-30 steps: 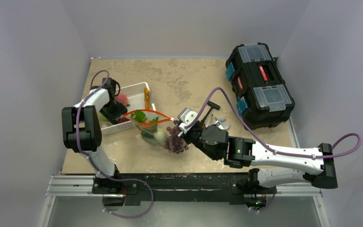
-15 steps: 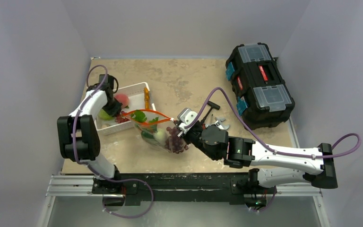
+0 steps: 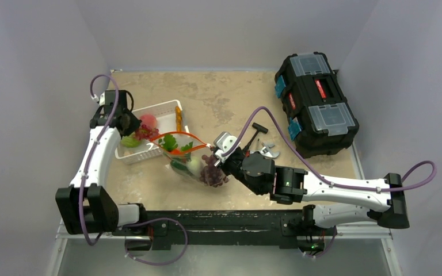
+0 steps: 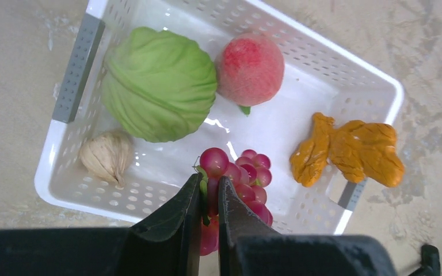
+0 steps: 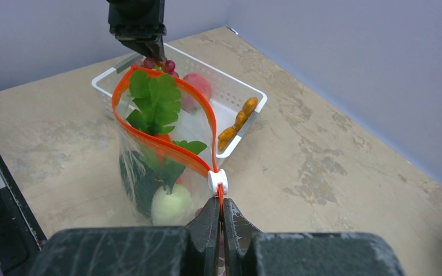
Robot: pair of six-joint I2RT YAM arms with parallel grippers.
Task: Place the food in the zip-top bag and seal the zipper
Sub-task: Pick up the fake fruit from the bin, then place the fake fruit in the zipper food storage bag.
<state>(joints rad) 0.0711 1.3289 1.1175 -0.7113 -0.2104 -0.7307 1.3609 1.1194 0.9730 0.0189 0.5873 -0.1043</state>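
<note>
Step in hand: loading food, I'd say; the zip-top bag [image 5: 138,167] is open and one piece is lifted clear of the white basket [image 4: 316,43].
Left fingers: the left gripper [image 4: 209,187] is clamped on the green stalk of the grapes [image 4: 239,172], and the bunch hangs just past the tips, over the basket's near side.
Right fingers: the right gripper [image 5: 219,207] is pinched tight on the end of the zipper [image 5: 212,135], with the white slider [image 5: 217,181] sitting just above the tips.
Bag: it hangs down from the right fingers with its mouth gaping in a wide loop. In the right wrist view the far lip comes right under the left fingers.
Inside it: leafy greens [image 5: 152,100] up near the mouth and a pale round piece [image 5: 170,206] low down, below the right fingers.
Below the left fingers: cabbage [image 4: 158,83], peach [image 4: 249,68] and a garlic-like bulb [image 4: 106,156] lie in the basket, with the small orange piece [image 4: 351,152] off to one side.
Next move: the grapes need carrying over the loop and lowering before the left fingers let go. The right fingers should keep the mouth taut and upright.
Sealing: not yet due by my reckoning, with food left in the basket.
</note>
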